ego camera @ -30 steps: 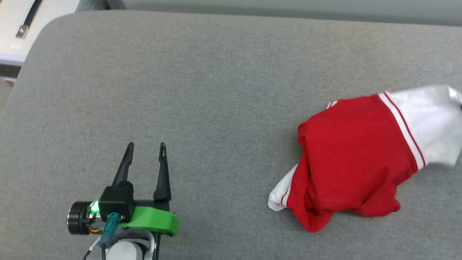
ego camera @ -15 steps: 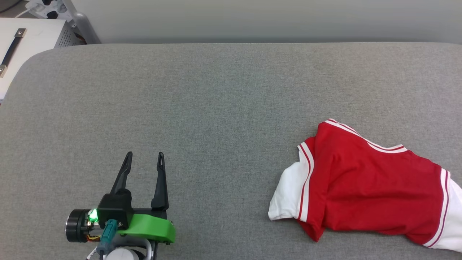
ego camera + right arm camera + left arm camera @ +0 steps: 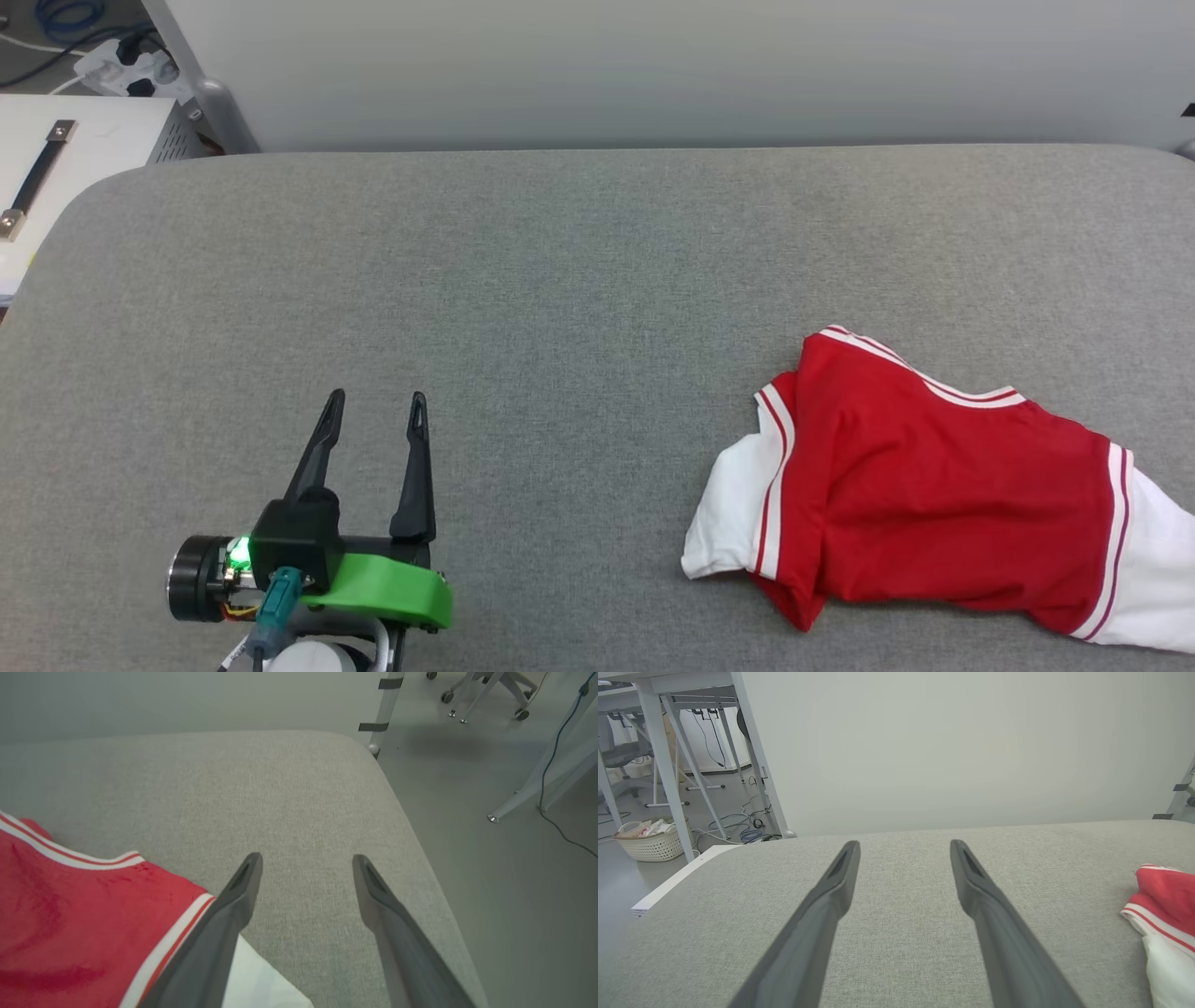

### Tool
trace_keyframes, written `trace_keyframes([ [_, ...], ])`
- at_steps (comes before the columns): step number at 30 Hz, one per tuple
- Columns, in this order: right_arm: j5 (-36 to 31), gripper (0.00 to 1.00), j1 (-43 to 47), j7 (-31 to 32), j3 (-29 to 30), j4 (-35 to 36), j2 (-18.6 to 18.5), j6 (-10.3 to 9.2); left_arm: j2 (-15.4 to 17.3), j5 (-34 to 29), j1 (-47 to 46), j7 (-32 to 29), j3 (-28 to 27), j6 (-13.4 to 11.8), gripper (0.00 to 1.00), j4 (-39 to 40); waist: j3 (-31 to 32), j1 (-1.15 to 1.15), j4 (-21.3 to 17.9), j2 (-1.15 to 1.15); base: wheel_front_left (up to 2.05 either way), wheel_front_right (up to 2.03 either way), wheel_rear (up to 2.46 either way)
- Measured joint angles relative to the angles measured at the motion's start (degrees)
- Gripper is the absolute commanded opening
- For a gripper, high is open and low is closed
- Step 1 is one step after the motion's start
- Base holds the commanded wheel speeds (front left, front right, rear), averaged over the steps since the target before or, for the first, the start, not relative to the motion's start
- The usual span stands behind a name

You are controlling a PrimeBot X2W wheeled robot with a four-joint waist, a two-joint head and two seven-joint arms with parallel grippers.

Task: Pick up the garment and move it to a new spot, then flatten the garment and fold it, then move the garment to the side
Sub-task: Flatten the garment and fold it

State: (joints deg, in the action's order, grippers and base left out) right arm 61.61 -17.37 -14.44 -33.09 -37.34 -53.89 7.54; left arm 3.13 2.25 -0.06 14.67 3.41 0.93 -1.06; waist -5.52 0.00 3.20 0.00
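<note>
The garment lies beside the spread, empty right claw, well apart from the equally spread left claw.

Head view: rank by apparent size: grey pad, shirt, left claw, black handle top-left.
1. grey pad
2. shirt, cropped at the right edge
3. left claw
4. black handle; it lies farther off, so real size is unsure
</note>
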Motion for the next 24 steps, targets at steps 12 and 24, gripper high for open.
trace_keyframes([
  [12,-36.34,1.00,18.69,-0.18,38.83,30.45,27.05,-0.01,5.33,1.86,-11.09,-0.90,11.50,6.23,1.00,-5.35,0.04,0.00,-1.09,0.00,0.00,0.00,0.00],
  [24,-42.89,1.00,19.53,4.71,39.09,40.28,35.24,-0.01,18.19,39.62,-42.77,-34.59,47.81,6.41,1.00,-6.39,-2.15,0.00,-4.25,0.00,0.00,0.00,0.00],
])
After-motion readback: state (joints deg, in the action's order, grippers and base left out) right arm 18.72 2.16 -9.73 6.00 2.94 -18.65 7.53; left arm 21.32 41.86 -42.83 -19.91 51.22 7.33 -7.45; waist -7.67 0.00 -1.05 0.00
